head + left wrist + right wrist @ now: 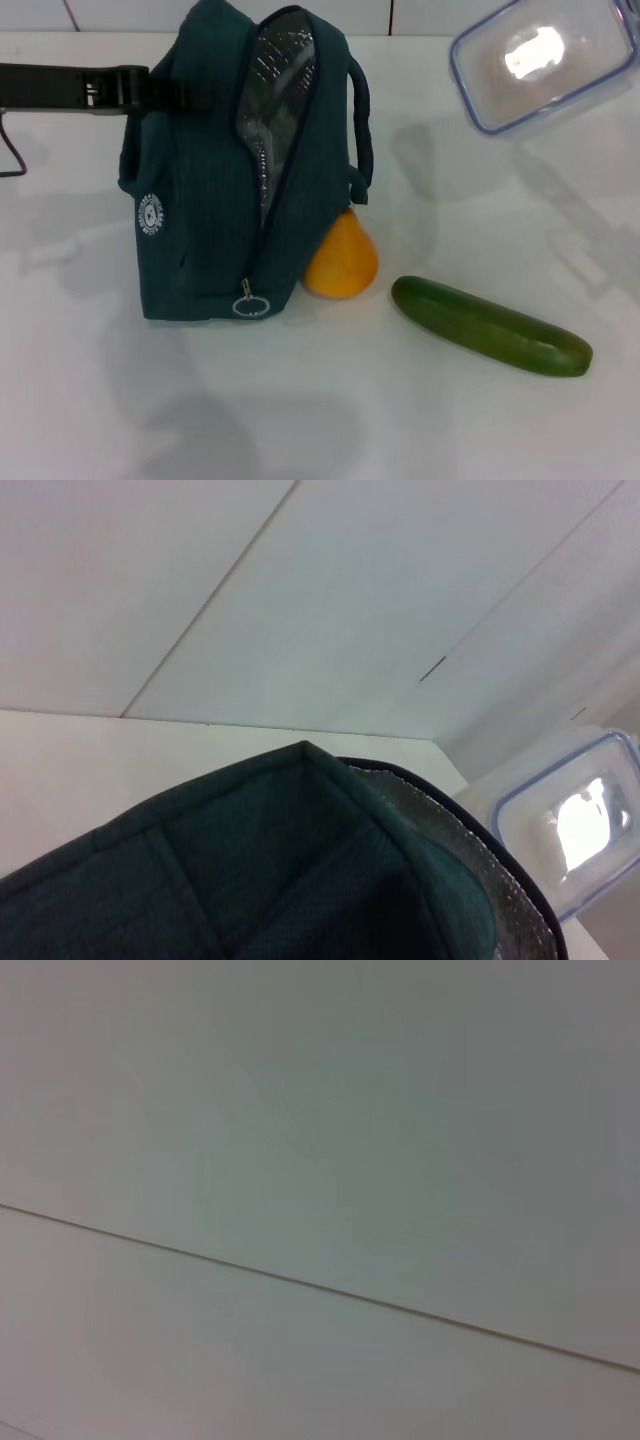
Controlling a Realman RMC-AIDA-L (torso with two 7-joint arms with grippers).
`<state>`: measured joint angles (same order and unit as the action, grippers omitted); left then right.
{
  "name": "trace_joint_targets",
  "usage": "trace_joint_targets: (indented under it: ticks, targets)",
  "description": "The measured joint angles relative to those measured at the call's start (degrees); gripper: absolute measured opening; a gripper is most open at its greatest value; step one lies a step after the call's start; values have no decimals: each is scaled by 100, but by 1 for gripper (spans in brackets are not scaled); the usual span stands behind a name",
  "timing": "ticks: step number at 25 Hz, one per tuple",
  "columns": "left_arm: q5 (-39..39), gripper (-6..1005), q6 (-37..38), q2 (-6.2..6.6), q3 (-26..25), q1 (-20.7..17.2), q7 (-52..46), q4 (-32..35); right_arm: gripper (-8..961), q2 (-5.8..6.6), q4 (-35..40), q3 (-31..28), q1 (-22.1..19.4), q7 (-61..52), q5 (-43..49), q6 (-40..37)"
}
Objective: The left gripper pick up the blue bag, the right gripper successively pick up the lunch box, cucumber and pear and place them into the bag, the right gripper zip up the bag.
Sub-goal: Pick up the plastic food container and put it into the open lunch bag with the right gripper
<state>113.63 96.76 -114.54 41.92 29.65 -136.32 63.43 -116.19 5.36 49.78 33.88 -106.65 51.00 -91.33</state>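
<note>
Left gripper (128, 88) reaches in at the bag's upper side, and you cannot tell from these views whether it is clamped on the fabric, though it seems placed to steady the blue bag (205, 230) upright on the tabletop (300, 420) with its foil-lined mouth unzipped. Your lunch box (545, 62) hangs tilted in the air up beside the bag's opening, presumably carried by the right gripper (which none of the views shows). Watch the loop handle (362, 130) on that side; it could snag the box. Your pear (341, 260) leans against the bag's base, with the cucumber (490, 326) lying nearby.
</note>
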Motion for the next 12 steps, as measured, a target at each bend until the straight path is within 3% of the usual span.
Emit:
trace_joint_targets:
  ticks: [12]
  targets:
    - [0, 62, -8, 23, 0, 50, 183, -135, 164, 0, -73, -2, 564, -206, -255, 13]
